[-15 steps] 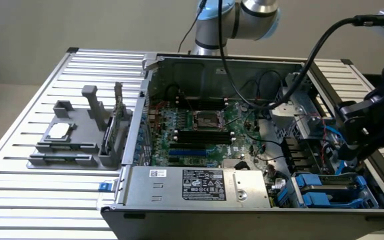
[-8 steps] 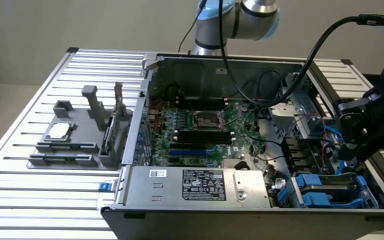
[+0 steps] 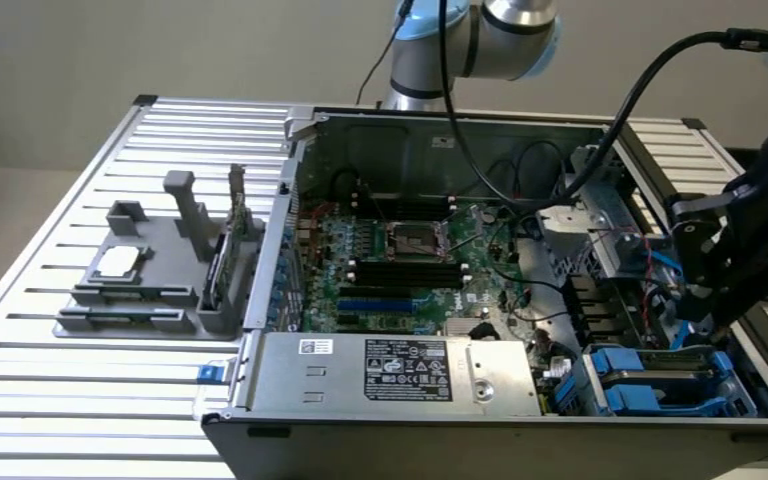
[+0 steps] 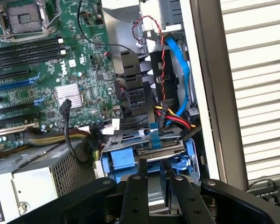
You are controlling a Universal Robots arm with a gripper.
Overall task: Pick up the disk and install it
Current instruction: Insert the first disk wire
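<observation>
Closest to us, at the front of the open computer case (image 3: 291,200), sits a grey power-supply box (image 3: 398,372) with a black label. Starting at the exterior view's left, a grey fixture (image 3: 144,300) stands on the slatted tabletop (image 3: 37,400) and carries 1 small square chip (image 3: 117,262). Next comes the case itself, with its green motherboard (image 3: 357,250) and the CPU socket (image 3: 411,240) near the middle. Toward the exterior view's right, the dark arm (image 3: 758,240) leans over the case's drive corner. In the wrist view we see the disk (image 4: 161,148), silver-grey in its blue carrier (image 4: 123,161). It sits in that corner bay just beside the case wall, with a blue cable (image 4: 182,70) and a red-and-black twisted wire (image 4: 161,46) running close by. The claw (image 4: 155,164) sits right at the disk's near edge. We cannot tell whether it clamps the disk or stands loose.
</observation>
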